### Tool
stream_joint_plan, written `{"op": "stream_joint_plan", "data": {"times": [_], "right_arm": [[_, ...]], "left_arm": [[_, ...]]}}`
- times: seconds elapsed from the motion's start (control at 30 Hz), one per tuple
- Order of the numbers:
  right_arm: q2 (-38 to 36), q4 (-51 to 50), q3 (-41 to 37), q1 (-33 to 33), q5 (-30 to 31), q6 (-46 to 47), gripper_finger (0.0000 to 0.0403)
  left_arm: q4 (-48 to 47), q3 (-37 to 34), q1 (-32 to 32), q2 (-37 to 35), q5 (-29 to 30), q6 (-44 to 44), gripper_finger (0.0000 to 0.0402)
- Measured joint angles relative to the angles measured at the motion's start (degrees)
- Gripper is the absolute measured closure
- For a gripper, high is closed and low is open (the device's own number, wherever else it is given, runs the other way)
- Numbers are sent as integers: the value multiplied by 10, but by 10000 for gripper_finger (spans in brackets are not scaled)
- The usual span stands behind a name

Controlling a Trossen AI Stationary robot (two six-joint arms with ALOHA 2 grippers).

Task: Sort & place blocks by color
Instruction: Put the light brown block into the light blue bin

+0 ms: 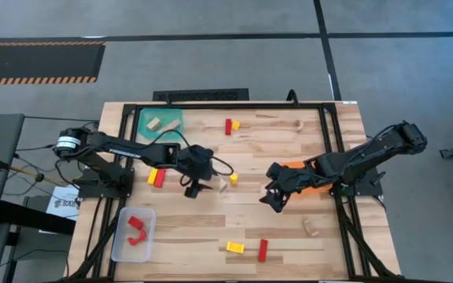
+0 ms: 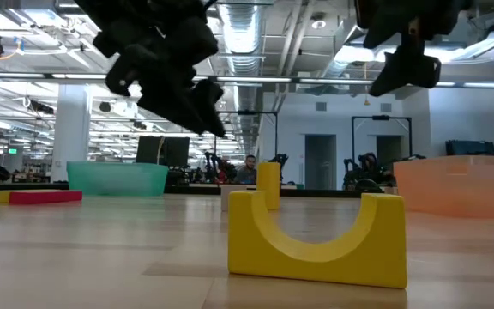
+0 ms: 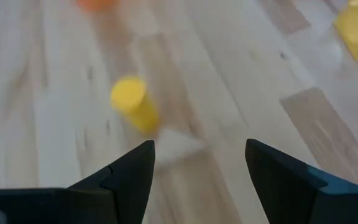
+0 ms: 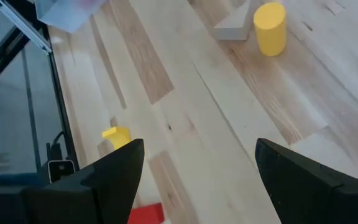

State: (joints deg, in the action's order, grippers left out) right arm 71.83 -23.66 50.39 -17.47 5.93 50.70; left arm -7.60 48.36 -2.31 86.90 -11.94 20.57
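My left gripper (image 1: pixel 193 191) (image 3: pixel 199 146) hangs open above the table's middle, just left of a pale wood block (image 1: pixel 222 185) (image 3: pixel 176 144) and an upright yellow cylinder (image 1: pixel 233 179) (image 3: pixel 133 103). Both stand on the table, touched by nothing. My right gripper (image 1: pixel 272 203) (image 4: pixel 199 146) is open too, raised right of centre, and sees the same cylinder (image 4: pixel 270 27) and wood block (image 4: pixel 231 26). A yellow arch block (image 2: pixel 316 237) (image 1: pixel 234 248) and a red brick (image 1: pixel 263 250) lie near the near edge. More red and yellow blocks (image 1: pixel 157 177) (image 1: pixel 230 126) and wood blocks (image 1: pixel 298 123) (image 1: pixel 311 228) are scattered around.
A teal tray (image 1: pixel 163 116) at the far left holds two wood blocks. The clear tray (image 1: pixel 119 245) at the near left holds red blocks. An orange tray (image 1: pixel 297 167) lies partly under my right arm. Black frame rails run along the table's edges.
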Motion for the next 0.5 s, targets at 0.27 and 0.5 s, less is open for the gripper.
{"op": "stream_joint_plan", "data": {"times": [0.27,0.5], "right_arm": [[-8,-7,1,12,-13,-10,76],[-25,-27,0,11,-15,-11,76]], "left_arm": [[-6,-1,17,54,-13,122,164],[24,-1,22,71,-6,135,164]]}}
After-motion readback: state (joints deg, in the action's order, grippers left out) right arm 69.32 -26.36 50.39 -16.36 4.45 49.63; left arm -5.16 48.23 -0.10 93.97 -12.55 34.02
